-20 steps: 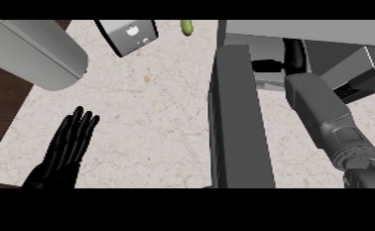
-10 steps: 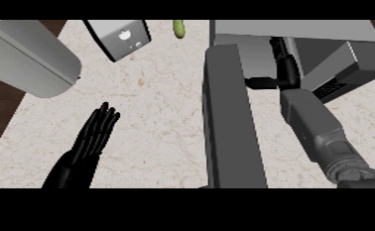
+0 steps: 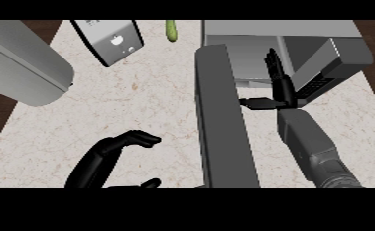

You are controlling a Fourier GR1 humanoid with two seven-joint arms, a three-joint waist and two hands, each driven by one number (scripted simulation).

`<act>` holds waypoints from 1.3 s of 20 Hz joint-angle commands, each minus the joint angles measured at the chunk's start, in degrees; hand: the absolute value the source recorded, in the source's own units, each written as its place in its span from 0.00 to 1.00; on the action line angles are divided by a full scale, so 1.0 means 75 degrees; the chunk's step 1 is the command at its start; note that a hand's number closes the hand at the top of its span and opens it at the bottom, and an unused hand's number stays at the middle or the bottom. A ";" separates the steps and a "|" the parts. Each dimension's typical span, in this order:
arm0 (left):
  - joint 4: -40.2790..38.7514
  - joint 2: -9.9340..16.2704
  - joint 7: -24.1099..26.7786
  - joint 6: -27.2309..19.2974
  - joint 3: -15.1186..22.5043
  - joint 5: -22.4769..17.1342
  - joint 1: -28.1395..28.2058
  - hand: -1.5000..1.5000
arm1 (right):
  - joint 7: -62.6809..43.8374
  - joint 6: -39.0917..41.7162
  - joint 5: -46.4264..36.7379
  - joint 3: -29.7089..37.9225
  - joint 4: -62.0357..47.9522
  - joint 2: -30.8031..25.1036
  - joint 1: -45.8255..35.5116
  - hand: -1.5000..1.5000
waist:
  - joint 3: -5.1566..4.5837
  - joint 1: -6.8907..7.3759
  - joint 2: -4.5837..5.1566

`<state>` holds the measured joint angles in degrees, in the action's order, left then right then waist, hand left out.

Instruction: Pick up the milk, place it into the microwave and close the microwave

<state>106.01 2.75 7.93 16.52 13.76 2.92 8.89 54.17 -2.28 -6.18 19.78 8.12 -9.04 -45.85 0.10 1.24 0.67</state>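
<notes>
The right hand (image 3: 282,84) reaches into the open microwave (image 3: 307,41) at the far right, fingers straight and pointing away, thumb stuck out to the left toward the door; it holds nothing. Its grey forearm (image 3: 315,148) runs back to the near right edge. The left hand (image 3: 110,158) hangs over the near left of the counter (image 3: 147,101), fingers curled over and thumb bent below, closed on nothing that can be seen.

The microwave door (image 3: 223,121) stands open, seen edge-on as a long dark slab running from far to near, just left of the right hand and between the two hands. The oven's inside is partly hidden by the right hand and the door; the milk cannot be made out in there with any certainty, nor on the counter.

At the far left, a large grey appliance (image 3: 29,71) is cut off by the edge. A tilted grey carton-like box (image 3: 110,39) stands beside it, and a small green vegetable (image 3: 171,30) lies at the counter's far edge.
</notes>
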 commanded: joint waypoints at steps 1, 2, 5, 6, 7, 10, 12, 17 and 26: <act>-0.0968 -0.0197 0.0239 -0.0116 0.0288 0.0606 -0.0752 1.00 | 0.0300 0.0523 -0.0050 -0.0196 0.0341 0.0006 0.0468 0.00 | -0.0011 -0.0179 -0.0073; -0.0487 -0.0089 0.0079 -0.0078 0.0457 0.0613 -0.0213 1.00 | 0.0339 0.0648 0.0021 -0.0169 0.0456 -0.0191 0.0718 0.00 | -0.0009 -0.0114 -0.0072; -0.0681 -0.0355 -0.0829 -0.0143 0.0520 0.0316 -0.0919 1.00 | 0.0540 0.0823 -0.0003 -0.0380 0.0906 -0.0034 0.1308 0.00 | -0.0012 -0.0209 -0.0099; -0.1238 -0.0357 -0.0156 -0.0206 0.0468 0.0441 -0.0861 1.00 | 0.0640 0.0710 -0.0059 -0.0527 0.1162 0.0130 0.1689 0.00 | -0.0018 -0.0252 -0.0115; -0.1957 -0.0094 0.0310 -0.0023 -0.0168 0.0432 -0.1387 1.00 | 0.0287 0.1167 0.0028 -0.0506 0.1310 -0.0189 0.1663 0.00 | -0.0023 -0.0326 -0.0124; -0.2459 -0.0360 0.0270 -0.0667 0.0837 0.1479 -0.1510 1.00 | 0.0203 0.1029 0.0107 -0.0612 0.1970 -0.0047 0.2014 0.00 | -0.0022 -0.0338 -0.0129; -0.2985 -0.0259 0.0329 -0.0177 0.0788 0.1423 -0.1656 1.00 | -0.0019 0.1315 -0.0039 -0.0906 0.2390 -0.0078 0.2289 0.00 | -0.0037 -0.0535 -0.0179; -0.3666 -0.0362 0.0089 -0.0426 0.1585 0.1070 -0.2300 1.00 | -0.0019 0.1586 0.0207 -0.1084 0.3990 -0.0129 0.3712 0.00 | -0.0035 -0.0530 -0.0162; -0.4993 -0.0364 0.0681 -0.1932 0.3665 0.0660 -0.2825 1.00 | -0.1526 0.2036 0.0948 -0.1223 0.7701 -0.0266 0.5777 0.00 | -0.0045 -0.0670 -0.0156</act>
<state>72.84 0.33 11.89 6.44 34.96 7.94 -10.10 46.14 11.15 -1.51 10.68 55.35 -10.39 -9.26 -0.20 -3.16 -0.54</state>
